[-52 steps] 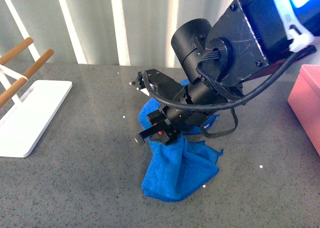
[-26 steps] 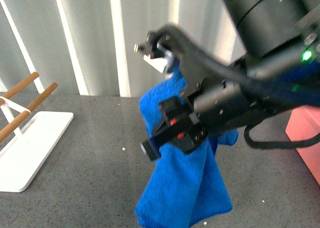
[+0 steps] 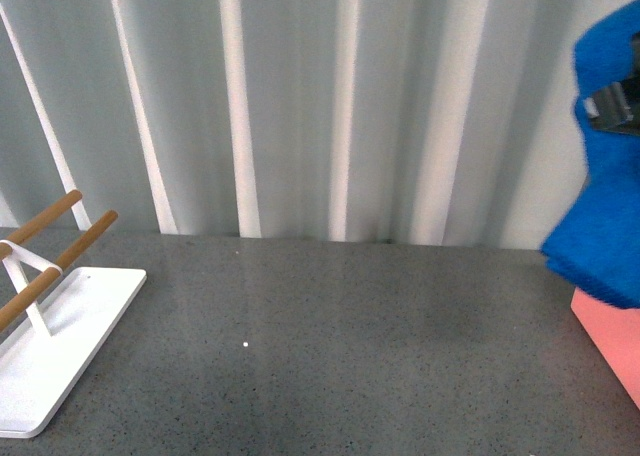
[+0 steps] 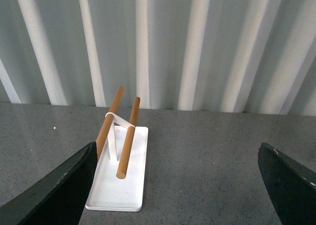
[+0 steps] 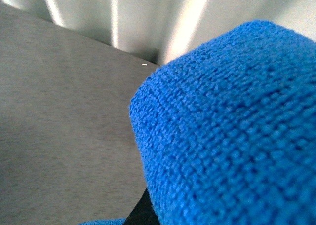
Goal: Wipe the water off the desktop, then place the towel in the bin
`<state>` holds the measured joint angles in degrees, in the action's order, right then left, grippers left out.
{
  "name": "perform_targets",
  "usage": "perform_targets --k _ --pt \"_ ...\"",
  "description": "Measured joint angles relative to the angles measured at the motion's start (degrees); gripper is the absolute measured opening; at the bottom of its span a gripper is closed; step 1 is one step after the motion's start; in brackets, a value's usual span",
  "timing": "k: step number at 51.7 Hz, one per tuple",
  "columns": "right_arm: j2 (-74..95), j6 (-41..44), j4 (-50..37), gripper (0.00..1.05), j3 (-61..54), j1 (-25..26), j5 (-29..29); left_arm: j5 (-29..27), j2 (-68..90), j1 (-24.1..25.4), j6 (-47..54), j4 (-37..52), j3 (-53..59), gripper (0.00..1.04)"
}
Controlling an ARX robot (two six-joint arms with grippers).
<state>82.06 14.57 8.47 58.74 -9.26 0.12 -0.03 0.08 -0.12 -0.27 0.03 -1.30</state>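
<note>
The towel point(image 3: 605, 156) is off the worktop point(image 3: 330, 346) altogether. It hangs bunched at the far right of the front view, high against the ribbed wall point(image 3: 300, 96), and its lower folds overlap the 1 visible corner of the pink bin point(image 3: 612, 351). It is held up that way, I judge, because the wiping part is over and the cloth is on its way to the bin. No puddle shows on the grey surface, only a tiny bright speck.

The right jaws cannot be seen closing. In the right wrist view the towel point(image 5: 232, 126) fills most of the picture and drapes right over them, with only a dark sliver showing beneath. Since the cloth hangs free in the air, I take them to be clamped on it, with the towel wrapped around and in front of them rather than dangling far below.

The left jaws are parked out of the way. Their 2 dark fingers point(image 4: 59, 190) stand wide apart with nothing between them, looking out at the white stand with wooden bars point(image 4: 121, 185), which sits well apart from the bin.

From this 1 angle I cannot tell whether the towel is truly above the bin's opening or merely in line with it.
</note>
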Motion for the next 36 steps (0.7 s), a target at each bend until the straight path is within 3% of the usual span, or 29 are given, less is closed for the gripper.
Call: perform_targets --k 8,24,36 --pt "0.11 0.46 0.33 0.06 0.0 8.09 4.0 0.02 0.0 0.0 0.0 0.0 0.0 0.98" --pt "4.17 -2.43 4.63 0.06 0.02 18.29 8.94 0.02 0.0 0.0 0.0 0.0 0.0 0.98" --pt "12.76 -5.73 7.78 0.06 2.36 24.57 6.71 0.02 0.0 0.0 0.0 0.0 0.0 0.98"
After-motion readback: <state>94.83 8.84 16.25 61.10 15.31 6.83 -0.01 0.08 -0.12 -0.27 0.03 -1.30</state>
